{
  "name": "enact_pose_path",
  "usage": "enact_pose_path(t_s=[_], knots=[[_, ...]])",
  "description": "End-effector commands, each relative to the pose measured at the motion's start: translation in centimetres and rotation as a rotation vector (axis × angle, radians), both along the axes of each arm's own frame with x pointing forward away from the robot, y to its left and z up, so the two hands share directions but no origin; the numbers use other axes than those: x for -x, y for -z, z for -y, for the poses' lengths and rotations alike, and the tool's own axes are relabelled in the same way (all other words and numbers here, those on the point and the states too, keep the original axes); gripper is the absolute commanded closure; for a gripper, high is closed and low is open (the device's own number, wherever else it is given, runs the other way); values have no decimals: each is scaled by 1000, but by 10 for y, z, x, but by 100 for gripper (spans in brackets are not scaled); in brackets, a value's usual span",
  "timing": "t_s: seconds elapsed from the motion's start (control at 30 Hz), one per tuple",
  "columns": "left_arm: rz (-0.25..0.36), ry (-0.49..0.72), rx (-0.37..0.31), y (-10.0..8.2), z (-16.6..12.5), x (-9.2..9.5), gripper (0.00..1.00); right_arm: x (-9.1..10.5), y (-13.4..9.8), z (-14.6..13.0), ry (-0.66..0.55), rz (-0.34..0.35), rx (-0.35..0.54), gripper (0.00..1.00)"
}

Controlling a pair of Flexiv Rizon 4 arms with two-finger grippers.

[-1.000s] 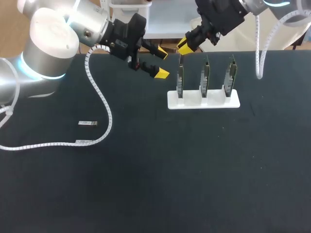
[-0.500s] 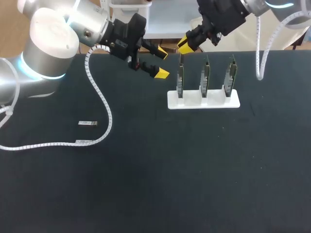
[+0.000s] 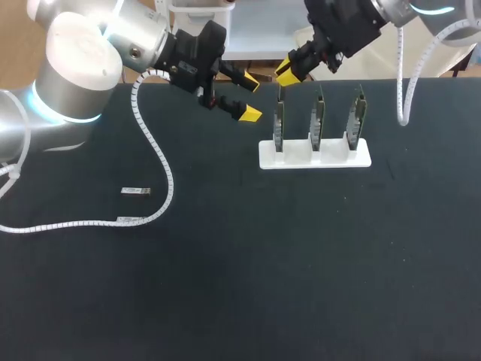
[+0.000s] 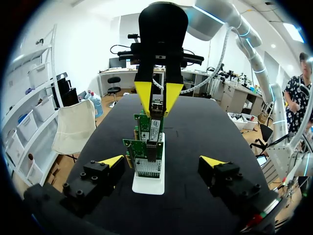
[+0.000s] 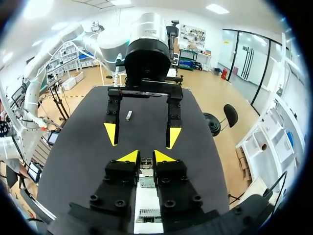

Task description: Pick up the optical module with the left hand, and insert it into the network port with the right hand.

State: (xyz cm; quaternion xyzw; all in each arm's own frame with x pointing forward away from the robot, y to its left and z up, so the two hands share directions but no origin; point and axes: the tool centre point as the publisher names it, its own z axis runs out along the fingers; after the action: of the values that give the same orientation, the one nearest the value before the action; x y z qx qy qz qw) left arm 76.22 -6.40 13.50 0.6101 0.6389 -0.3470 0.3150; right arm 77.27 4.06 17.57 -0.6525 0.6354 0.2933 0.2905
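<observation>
silver-white arms (image 3: 75,68), black wrists (image 3: 192,56), yellow-tipped jaws, white spiral cable wrap (image 3: 155,147)

Surface finishes, bench set-up.
Table (image 3: 301,263) top was matt black, faintly cloth-like. Holder (image 3: 264,158) was smooth white plastic; its cards (image 4: 142,146) were green circuit board with perforated bright-metal cages. Optical module (image 4: 157,105) and spare module (image 3: 136,192) looked silvery metal. Left gripper (image 3: 251,99) and right gripper (image 3: 286,71) had matt black fingers with yellow tips. Left arm (image 3: 75,68) shell was satin silver; its cable wrap (image 3: 154,150) was white spiral plastic.
</observation>
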Motion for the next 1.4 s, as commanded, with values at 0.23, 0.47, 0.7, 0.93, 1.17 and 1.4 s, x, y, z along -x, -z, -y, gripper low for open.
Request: enact_pose_path(t_s=[0.23, 0.47, 0.7, 0.93, 1.17, 1.4], knots=[[-1, 0, -3, 0, 1, -1, 0, -2, 0, -2, -11, 8, 4, 100], [-1, 0, -3, 0, 1, -1, 0, -1, 5, -3, -27, 8, 21, 100], [-1, 0, -3, 0, 1, -1, 0, -2, 3, -3, -34, 10, 15, 100], [-1, 0, -3, 0, 1, -1, 0, -5, -1, -2, -44, 14, 3, 100], [-1, 0, -3, 0, 1, -1, 0, -7, 0, -1, -50, 11, 7, 100], [-1, 0, -3, 0, 1, -1, 0, -8, 0, -1, -61, 14, 10, 100]])
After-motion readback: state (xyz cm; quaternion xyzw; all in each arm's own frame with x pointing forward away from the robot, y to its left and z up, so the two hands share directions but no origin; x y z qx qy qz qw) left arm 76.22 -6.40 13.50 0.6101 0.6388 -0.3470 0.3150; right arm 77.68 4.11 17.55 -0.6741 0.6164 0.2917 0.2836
